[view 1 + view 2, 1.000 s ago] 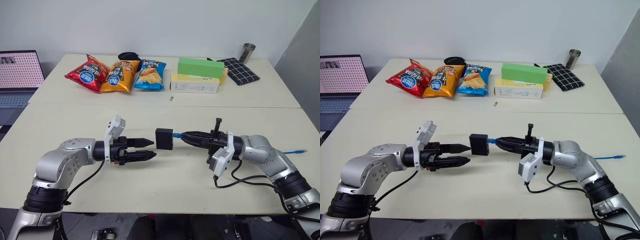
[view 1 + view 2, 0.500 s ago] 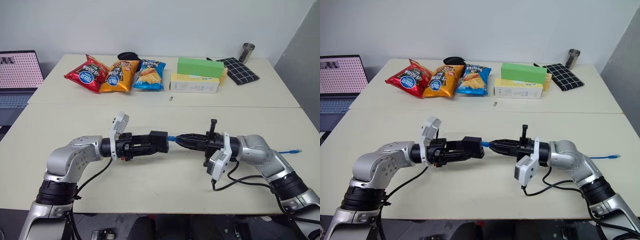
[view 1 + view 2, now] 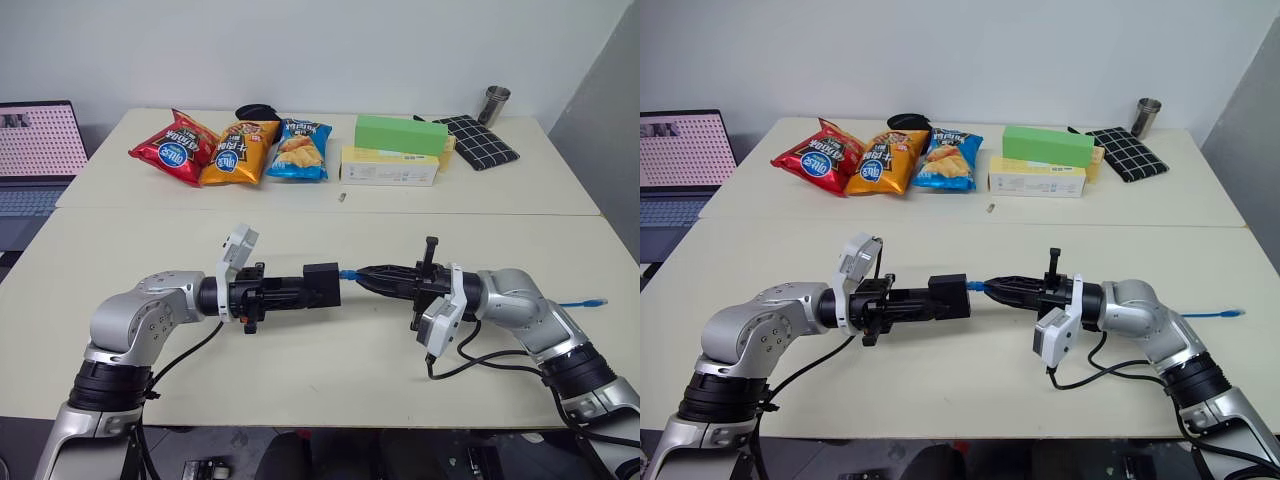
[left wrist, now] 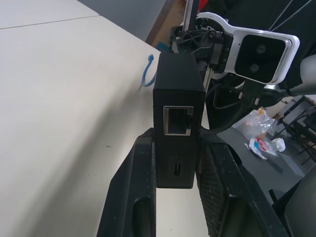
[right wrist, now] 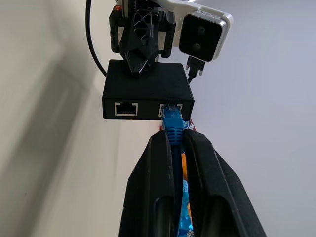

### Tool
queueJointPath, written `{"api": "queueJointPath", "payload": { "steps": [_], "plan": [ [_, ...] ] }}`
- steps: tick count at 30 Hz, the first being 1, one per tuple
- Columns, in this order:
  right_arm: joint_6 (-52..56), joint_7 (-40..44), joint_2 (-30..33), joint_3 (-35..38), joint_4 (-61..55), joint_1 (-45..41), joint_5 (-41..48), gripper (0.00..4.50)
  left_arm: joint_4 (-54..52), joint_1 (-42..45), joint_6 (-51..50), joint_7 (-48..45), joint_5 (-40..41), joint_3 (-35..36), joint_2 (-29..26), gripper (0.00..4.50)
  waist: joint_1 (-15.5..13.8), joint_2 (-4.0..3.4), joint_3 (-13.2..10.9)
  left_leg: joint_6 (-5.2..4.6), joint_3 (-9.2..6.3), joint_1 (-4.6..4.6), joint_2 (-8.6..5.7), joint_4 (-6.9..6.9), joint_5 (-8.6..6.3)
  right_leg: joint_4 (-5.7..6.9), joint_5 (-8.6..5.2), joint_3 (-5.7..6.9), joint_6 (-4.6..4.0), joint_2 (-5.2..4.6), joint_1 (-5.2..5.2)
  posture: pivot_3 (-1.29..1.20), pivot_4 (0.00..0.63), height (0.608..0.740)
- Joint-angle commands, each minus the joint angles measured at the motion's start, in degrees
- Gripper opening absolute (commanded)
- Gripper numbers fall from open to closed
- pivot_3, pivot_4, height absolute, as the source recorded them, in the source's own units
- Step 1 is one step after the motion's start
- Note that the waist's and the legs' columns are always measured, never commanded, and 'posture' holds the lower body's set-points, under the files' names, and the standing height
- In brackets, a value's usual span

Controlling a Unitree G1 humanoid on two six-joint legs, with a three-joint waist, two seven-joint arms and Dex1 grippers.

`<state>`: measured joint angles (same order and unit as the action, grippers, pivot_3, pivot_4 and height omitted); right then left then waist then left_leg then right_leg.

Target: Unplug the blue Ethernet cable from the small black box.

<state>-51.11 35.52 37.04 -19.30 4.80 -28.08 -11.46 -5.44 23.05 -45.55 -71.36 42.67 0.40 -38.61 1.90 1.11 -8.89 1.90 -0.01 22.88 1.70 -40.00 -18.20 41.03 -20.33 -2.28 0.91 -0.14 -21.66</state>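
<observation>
Table (image 3: 330,370) bare beneath box (image 3: 322,284), seemingly.

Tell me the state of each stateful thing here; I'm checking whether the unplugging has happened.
blue Ethernet cable: plugged into the box.
small black box: held off the table, second port vacant.
left gripper: shut on the box.
right gripper: shut on the cable.
laptop: open, screen lit.

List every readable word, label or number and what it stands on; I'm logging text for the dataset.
None can be read for certain.
Red chip bag, orange chip bag, blue chip bag: round blue logo, lettering too small.
Yellow box: print too blurred.
Laptop screen: dot pattern, no legible words.
Small black box: no label seen.
</observation>
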Motion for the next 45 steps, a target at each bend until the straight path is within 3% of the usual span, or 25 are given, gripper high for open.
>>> {"api": "queueJointPath", "payload": {
  "steps": [1,5,9,14,18,25,35,38,45],
  "plan": [
    [0.00,2.22,0.05,-1.04,-3.87,-0.12,3.45,0.78,-1.29,0.18,1.70,-0.24,-0.46,0.31,-0.37,0.78,0.01,0.00,0.00,0.00,0.00,0.00,0.00,0.00,0.00,0.00,0.00,0.00,0.00,0.00,0.00,0.00,0.150,0.740],
    [5.86,6.87,1.69,-2.20,-7.11,0.88,7.99,1.63,-0.77,0.33,2.38,-0.78,-1.20,-0.18,-0.44,0.78,-0.01,0.00,0.00,0.00,-0.01,0.00,0.01,0.00,0.00,0.00,0.00,0.01,0.00,0.00,0.00,0.00,0.150,0.740],
    [28.57,12.55,5.13,-1.99,-18.85,4.81,20.91,2.52,-0.32,0.52,4.81,-2.01,-3.17,-1.00,-0.60,0.78,-0.21,0.01,0.00,0.00,-0.04,0.00,-0.01,-0.02,0.00,-0.03,0.00,0.03,0.00,-0.02,0.05,0.00,0.150,0.740],
    [66.79,7.38,5.99,2.84,-31.99,4.29,46.41,2.58,0.16,0.06,8.97,-4.29,-5.85,-2.27,-1.09,0.78,-0.07,0.00,0.00,0.00,-0.08,-0.01,0.01,-0.03,0.00,-0.01,0.00,0.05,0.00,-0.02,0.06,0.00,0.150,0.740],
    [82.82,5.03,4.45,6.07,-33.18,2.20,58.46,2.58,-0.19,0.12,10.93,-5.79,-6.03,-2.32,-1.02,0.78,-0.15,0.00,0.00,-0.01,-0.16,0.00,0.00,-0.02,-0.01,-0.07,0.00,0.11,0.00,-0.02,0.10,0.00,0.150,0.740],
    [93.26,5.82,1.30,8.07,-30.85,1.64,63.67,2.58,-1.00,0.24,12.03,-7.15,-5.81,-2.15,-1.16,0.78,-0.13,0.00,0.00,-0.05,-0.15,0.02,-0.03,-0.01,-0.03,-0.11,0.00,0.10,0.00,-0.02,0.12,0.00,0.150,0.740],
    [97.35,7.92,-1.49,9.68,-28.87,0.37,62.51,2.58,-1.78,0.23,12.16,-7.29,-6.35,-2.56,-1.31,0.78,-0.10,0.00,0.00,-0.19,-0.16,0.02,-0.03,0.00,-0.11,-0.11,0.00,0.12,0.00,-0.02,0.11,0.00,0.150,0.740],
    [97.78,8.11,-2.05,9.97,-28.68,0.16,62.33,2.14,-1.99,0.19,12.17,-7.25,-6.47,-2.74,-1.33,0.78,-0.09,0.00,0.00,-0.19,-0.17,0.02,-0.03,0.00,-0.11,-0.11,0.00,0.12,0.00,-0.02,0.11,0.00,0.150,0.740],
    [99.33,8.98,-2.57,10.61,-28.31,-0.43,62.64,0.57,-2.42,-0.22,12.55,-7.61,-7.10,-3.17,-1.79,0.78,-0.09,0.00,0.00,-0.19,-0.17,0.02,-0.03,0.00,-0.10,-0.12,0.00,0.12,0.00,-0.02,0.11,0.00,0.150,0.740]
  ]
}}
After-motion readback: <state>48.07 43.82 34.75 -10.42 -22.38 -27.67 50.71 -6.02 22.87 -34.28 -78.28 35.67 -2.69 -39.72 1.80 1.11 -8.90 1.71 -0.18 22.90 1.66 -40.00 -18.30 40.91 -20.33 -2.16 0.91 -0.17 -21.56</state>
